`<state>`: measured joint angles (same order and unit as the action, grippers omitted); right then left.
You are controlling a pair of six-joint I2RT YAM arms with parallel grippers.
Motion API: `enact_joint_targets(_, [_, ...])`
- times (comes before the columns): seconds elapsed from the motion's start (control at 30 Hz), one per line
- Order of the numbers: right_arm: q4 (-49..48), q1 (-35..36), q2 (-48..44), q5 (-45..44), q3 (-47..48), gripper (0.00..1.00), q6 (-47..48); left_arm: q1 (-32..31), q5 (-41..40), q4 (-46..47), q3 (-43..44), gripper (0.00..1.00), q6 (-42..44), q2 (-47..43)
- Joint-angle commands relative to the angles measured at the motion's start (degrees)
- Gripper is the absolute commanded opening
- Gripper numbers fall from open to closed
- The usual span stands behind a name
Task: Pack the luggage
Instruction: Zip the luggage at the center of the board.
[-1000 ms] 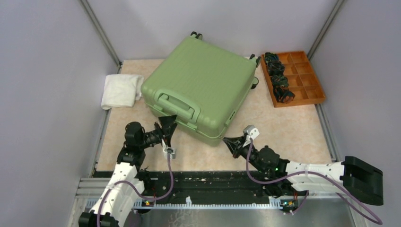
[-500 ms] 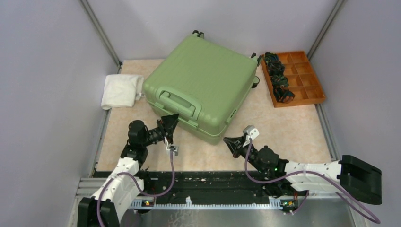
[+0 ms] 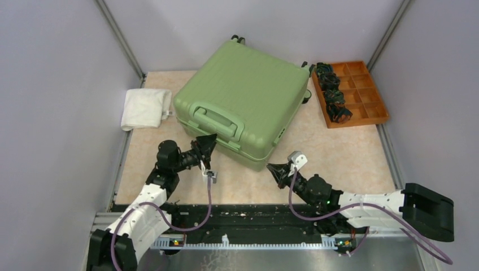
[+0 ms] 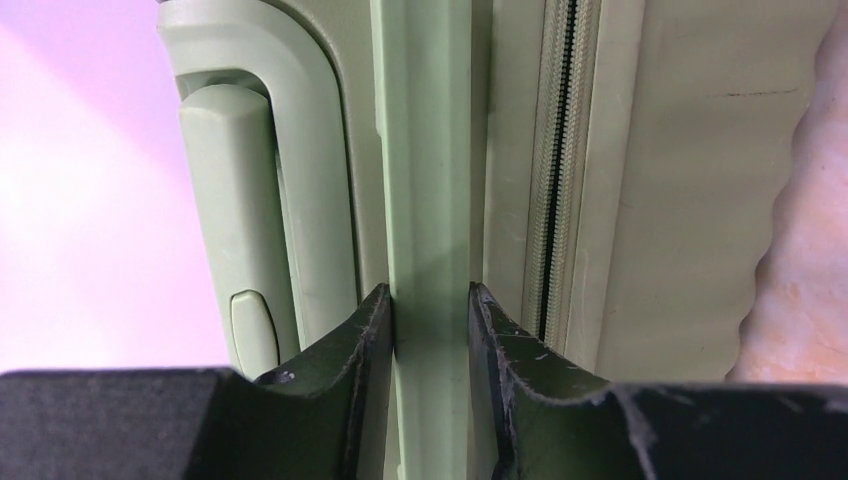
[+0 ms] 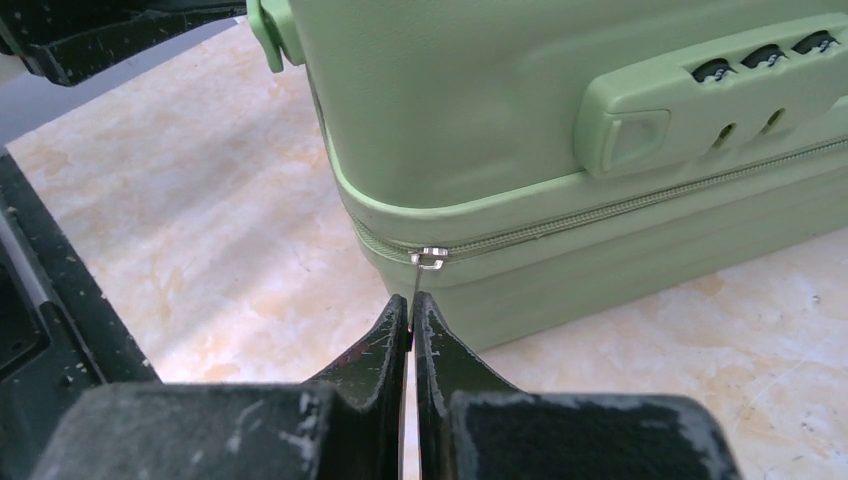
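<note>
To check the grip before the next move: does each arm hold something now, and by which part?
The left fingers clamp the suitcase by a raised ridge beside its handle. The right fingers pinch its zipper pull.

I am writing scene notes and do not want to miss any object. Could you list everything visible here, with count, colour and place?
luggage: one, light green, closed, lying mid-table
zipper pull: one, silver, at the luggage's near corner
towel: one, white, left of the luggage
tray: one, orange, far right of the table
dark items: several, blackish, in the tray's left compartments; kind unclear
table: one, beige marbled, under everything
left claw: one, black, shut on a ridge of the luggage
right claw: one, black, shut on the zipper pull
</note>
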<state>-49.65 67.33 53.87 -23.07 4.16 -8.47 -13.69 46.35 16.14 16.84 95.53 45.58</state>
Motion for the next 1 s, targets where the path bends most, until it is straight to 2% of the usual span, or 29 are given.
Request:
enact_joint_targets(0.0, [-3.54,4.74,1.60,1.95,1.54,0.00,3.40,-3.36,0.64,11.08,7.91,0.00,0.89,-0.34])
enact_joint_targets(0.17, [-7.48,8.55,4.62,-3.05,3.86,0.00,7.21,-6.45,-1.19,7.99,9.39,0.00,2.50,-0.75])
enact_joint_targets(0.37, [-13.12,10.51,9.09,-3.45,4.71,0.00,7.23,-10.85,-3.09,4.13,11.81,0.00,4.22,-0.50])
enact_joint_targets(0.67, [-28.70,10.80,26.05,-1.55,12.05,0.00,11.78,-18.83,-6.39,-3.30,16.51,0.00,4.04,1.35])
enact_joint_targets(0.83, [-36.50,10.80,34.20,-2.59,15.93,0.00,13.95,-23.22,-8.58,-6.02,19.98,0.00,1.38,3.81])
enact_joint_targets(0.97, [-47.02,10.69,41.77,-3.89,17.27,0.00,15.33,-26.41,-10.09,-9.40,25.27,0.00,-1.97,7.01])
